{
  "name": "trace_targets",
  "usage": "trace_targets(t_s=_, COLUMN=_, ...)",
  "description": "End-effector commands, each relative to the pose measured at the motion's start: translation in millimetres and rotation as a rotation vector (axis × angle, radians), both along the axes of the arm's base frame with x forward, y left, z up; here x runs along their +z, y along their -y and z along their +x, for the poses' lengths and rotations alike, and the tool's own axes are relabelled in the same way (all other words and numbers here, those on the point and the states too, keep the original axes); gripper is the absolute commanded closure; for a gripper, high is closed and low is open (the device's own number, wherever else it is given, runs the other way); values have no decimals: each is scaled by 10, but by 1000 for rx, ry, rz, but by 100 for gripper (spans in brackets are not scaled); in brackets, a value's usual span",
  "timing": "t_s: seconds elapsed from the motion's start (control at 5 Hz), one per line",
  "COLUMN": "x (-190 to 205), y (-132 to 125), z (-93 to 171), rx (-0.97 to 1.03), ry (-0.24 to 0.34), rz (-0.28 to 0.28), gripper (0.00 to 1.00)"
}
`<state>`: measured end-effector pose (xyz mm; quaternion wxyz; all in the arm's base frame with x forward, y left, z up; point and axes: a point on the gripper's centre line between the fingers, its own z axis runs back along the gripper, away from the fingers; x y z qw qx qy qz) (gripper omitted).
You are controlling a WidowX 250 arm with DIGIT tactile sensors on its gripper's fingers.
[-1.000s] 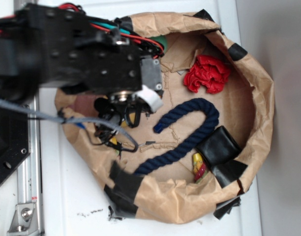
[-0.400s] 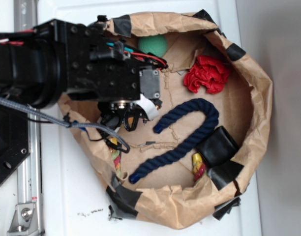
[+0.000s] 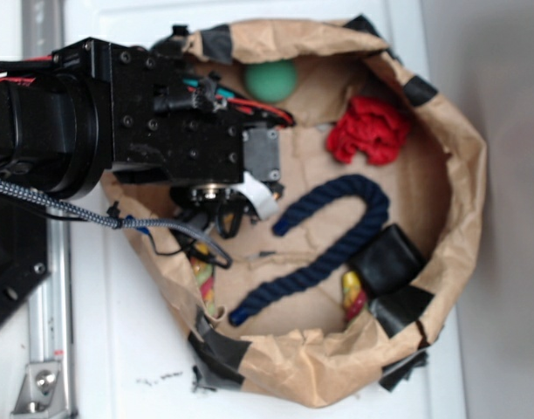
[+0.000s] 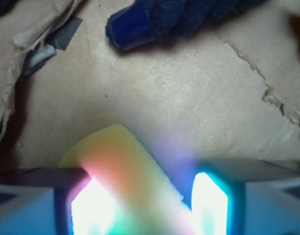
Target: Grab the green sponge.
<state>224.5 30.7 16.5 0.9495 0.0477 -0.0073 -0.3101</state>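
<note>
- Green sponge (image 3: 271,80) lying at the far edge of the brown paper nest (image 3: 463,201), against its wall, bare and untouched.
- End effector (image 3: 229,214) low over the paper floor, well apart from the sponge, under the black arm (image 3: 119,122).
- In the wrist view, fingers set partly apart, glowing pads (image 4: 209,200) on both sides, with a yellow block (image 4: 115,156) lying between them.
- Block touching one pad, a thin dark gap at the other; cannot tell whether truly clamped.
- Blue rope (image 3: 337,236) curved across the middle, its near end just ahead of the fingers.
- Red cloth (image 3: 367,131) bunched near the sponge's side of the nest.
- Black pouch (image 3: 387,259) by the rope's bend.
- White table (image 3: 119,349) beneath.
</note>
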Motion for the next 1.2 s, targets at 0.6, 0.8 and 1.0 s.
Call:
trace_targets(t_s=0.6, x=1286, y=389, z=433, rx=337, ry=291, rz=-104, gripper=100)
trace_targets(t_s=0.8, x=1262, y=300, z=348, rx=526, ry=319, rz=-115, gripper=100)
trace_targets(t_s=1.0, x=1265, y=218, z=293, rx=657, ry=319, rz=-151, gripper=100)
